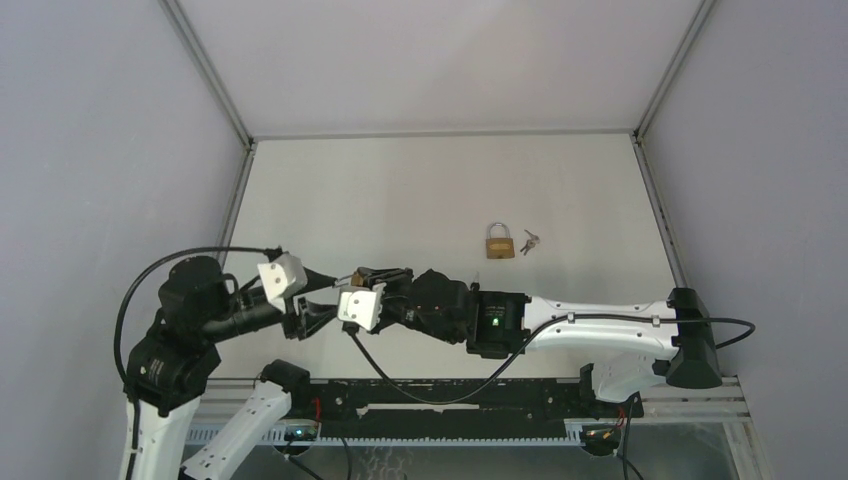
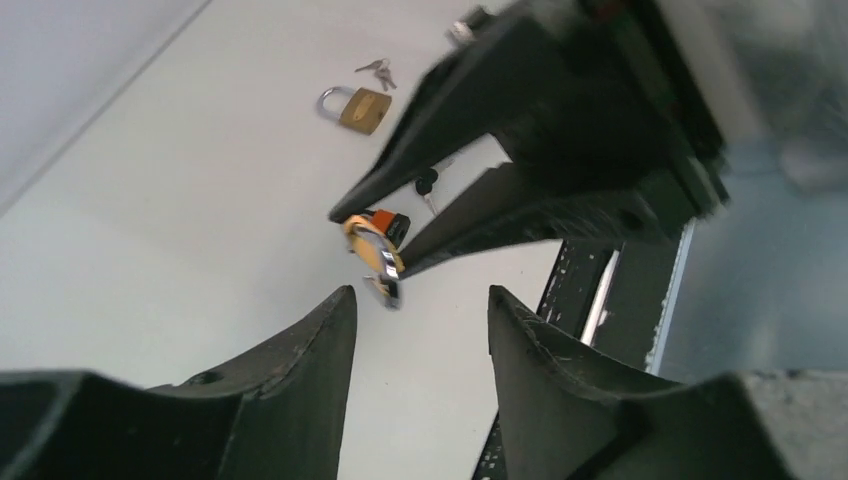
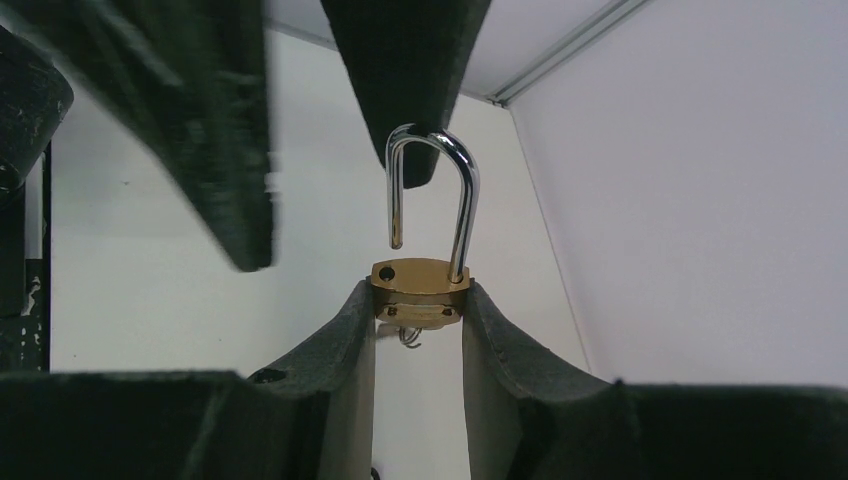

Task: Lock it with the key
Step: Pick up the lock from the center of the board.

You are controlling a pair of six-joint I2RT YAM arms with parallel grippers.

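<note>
Padlock first: a small brass padlock (image 3: 420, 288) is held off the table. Its body is pinched between the fingers of the right gripper (image 3: 418, 305), which are closed snug on both flanks. The shackle (image 3: 432, 190) stands upright and open, with the long leg seated and the short leg clear of its hole but nearly over it. A bit of ring shows under the body. From the left wrist view a dark-headed key (image 2: 427, 186) seems to hang at the keyway end, though we cannot confirm it is seated.

The left gripper (image 2: 420, 296) is spread wide and empty, one fingertip right at the shackle's crown and the other off to the side. Farther up the table (image 1: 400, 190), well apart, a second padlock (image 1: 500, 243) lies with loose keys (image 1: 529, 241) just beside it.

Our read is that the step in hand is taking hold of the shackle with the left gripper. To do it well we would:
- close the left fingers squarely on the shackle
- keep the right grip firm so the body does not tip
- only then let go with the right

A skewed grasp risks levering the lock out of the pinch.
</note>
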